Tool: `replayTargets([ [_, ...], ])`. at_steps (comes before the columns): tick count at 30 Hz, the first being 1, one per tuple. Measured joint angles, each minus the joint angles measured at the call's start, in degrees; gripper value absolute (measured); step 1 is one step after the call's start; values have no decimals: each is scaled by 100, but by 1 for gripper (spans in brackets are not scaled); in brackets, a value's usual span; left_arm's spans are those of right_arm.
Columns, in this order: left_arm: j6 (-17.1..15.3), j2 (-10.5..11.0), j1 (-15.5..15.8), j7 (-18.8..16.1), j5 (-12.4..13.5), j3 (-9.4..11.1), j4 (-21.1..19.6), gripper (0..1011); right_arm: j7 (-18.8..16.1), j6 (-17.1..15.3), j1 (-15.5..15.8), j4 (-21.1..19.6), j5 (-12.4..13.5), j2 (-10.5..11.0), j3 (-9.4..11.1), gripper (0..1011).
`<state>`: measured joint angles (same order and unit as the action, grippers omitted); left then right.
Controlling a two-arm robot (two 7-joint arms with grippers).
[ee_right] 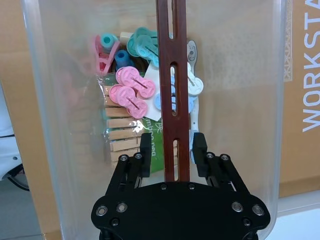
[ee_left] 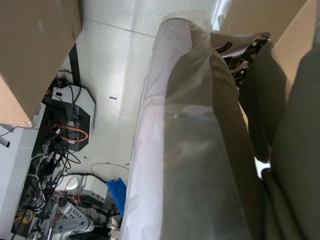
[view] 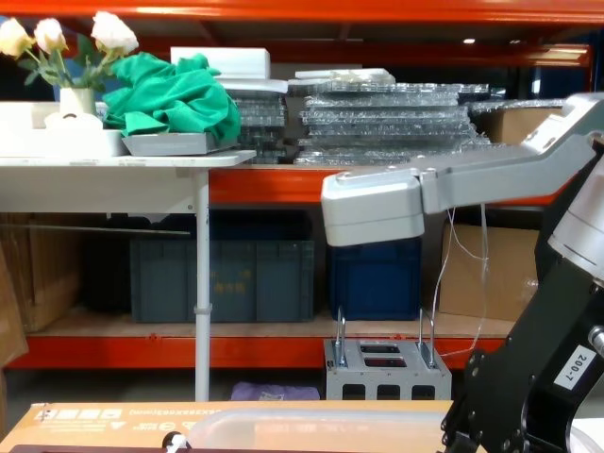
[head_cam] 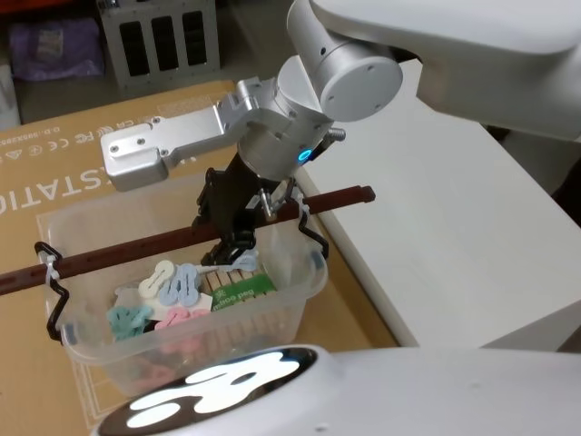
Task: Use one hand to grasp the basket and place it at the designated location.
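Right pincer (ee_right: 172,147): mine, spread, a finger on each side of the bar (ee_right: 171,75), not pinching.
Basket (head_cam: 272,318): on the cardboard (head_cam: 54,173), beside the white table (head_cam: 436,209); near wall partly hidden by my body (head_cam: 363,391).
Bar: left end cut off.

The right arm (head_cam: 154,150) is showing a boxy silver-grey link dotted with small screws, running into rounded white shells (head_cam: 349,73) where a blue-green light (head_cam: 302,154) is glowing. The right pincer (ee_right: 172,145) is wearing matte black jointed links studded with round silver screws (ee_right: 121,207), and a white "200-7" label (view: 573,368) is sitting on its black wrist. The white torso (head_cam: 436,391) is carrying a glossy black oval panel (head_cam: 218,391).
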<state>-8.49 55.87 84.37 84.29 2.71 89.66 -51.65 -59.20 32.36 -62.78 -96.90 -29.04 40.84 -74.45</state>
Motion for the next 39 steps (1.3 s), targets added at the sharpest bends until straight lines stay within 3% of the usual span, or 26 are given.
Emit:
replayTargets([
  [10,0,0,0,0,0,0,0,0,15,-34,-12,59,28,-1,11,235],
  [24,0,0,0,0,0,0,0,0,44,-41,-7,24,112,44,73,235],
  [39,0,0,0,0,0,0,0,0,109,-54,-39,-218,518,343,483,235],
])
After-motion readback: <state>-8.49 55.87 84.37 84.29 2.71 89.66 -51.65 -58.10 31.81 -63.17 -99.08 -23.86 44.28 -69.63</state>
